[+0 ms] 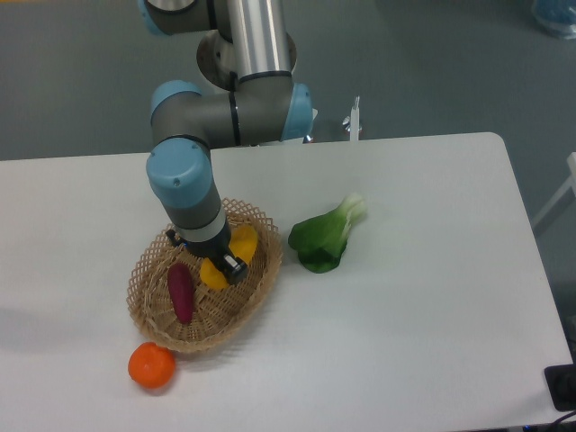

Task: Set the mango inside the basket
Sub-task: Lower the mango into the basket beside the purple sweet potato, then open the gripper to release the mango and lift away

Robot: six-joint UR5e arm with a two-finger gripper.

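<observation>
The yellow-orange mango (236,247) hangs just over the middle of the tan wicker basket (153,310), held at an angle. My gripper (219,261) is shut on it, coming down from the arm above the basket's upper half. Its fingers cover the mango's middle, so only the two ends show. I cannot tell whether the mango touches the basket floor.
A dark purple vegetable (180,292) lies in the left part of the basket. A round orange tangerine (151,365) sits on the table just below the basket's left end. A green leafy vegetable (328,234) lies to the right of the basket.
</observation>
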